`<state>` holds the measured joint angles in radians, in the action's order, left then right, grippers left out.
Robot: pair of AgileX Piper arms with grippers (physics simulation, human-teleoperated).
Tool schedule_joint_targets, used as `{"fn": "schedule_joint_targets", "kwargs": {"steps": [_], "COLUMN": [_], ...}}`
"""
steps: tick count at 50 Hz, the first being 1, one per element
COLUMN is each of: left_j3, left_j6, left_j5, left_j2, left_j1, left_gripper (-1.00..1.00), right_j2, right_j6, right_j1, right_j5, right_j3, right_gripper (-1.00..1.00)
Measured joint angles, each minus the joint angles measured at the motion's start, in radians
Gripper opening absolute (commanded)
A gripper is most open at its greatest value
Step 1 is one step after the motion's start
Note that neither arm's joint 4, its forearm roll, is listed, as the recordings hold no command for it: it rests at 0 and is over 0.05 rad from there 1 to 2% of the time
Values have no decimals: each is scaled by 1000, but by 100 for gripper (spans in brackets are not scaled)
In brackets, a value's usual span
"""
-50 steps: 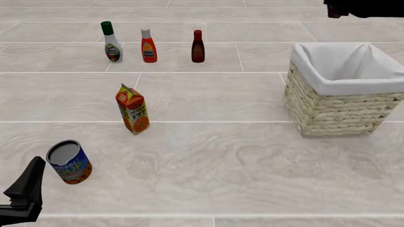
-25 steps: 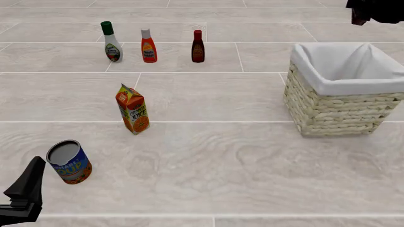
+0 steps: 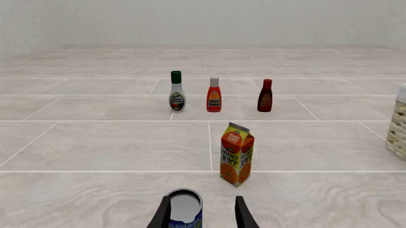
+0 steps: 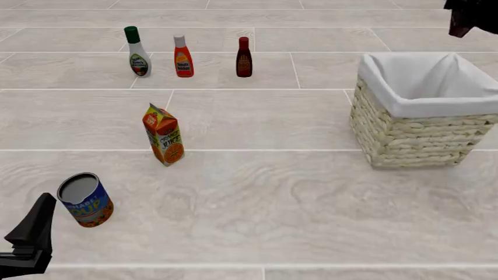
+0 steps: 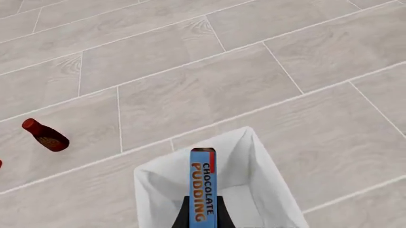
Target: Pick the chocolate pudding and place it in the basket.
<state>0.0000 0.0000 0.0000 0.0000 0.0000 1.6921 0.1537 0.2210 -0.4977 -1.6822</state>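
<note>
In the right wrist view the chocolate pudding (image 5: 203,183), a narrow box with a blue top and orange lettering, sits between the fingers of my right gripper (image 5: 203,216). The gripper is shut on it and hangs above the basket (image 5: 159,190) with its white lining. From the front, the right gripper (image 4: 470,17) is a dark shape at the top right, above and behind the wicker basket (image 4: 412,131). My left gripper (image 4: 35,230) rests open at the near left, empty, with the tin can just ahead of its fingers.
A blue-orange tin can (image 4: 86,199) stands near the left gripper, and an orange juice carton (image 4: 164,135) stands farther in. Three bottles line the back: white (image 4: 137,52), red (image 4: 183,57) and dark red (image 4: 244,58).
My right gripper, holding the pudding, has moved right along the back of the table and now hangs over the basket. The left arm has not moved.
</note>
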Motion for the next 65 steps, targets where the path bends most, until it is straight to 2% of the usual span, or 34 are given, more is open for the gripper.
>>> {"fn": "schedule_joint_targets", "kwargs": {"steps": [19,42,65], "left_j3": [0,0,0], "left_j6": [0,0,0], "left_j5": [0,0,0], "left_j2": [0,0,0], "left_j1": [0,0,0], "left_gripper": [100,100,100], "right_j2": [39,80,131], "right_j6": [78,174,232], "right_j1": [33,31,37], "right_j5": [-57,-95,-108], "right_j3": [-38,-57,-59], "right_gripper": [-100,-100,-100]}}
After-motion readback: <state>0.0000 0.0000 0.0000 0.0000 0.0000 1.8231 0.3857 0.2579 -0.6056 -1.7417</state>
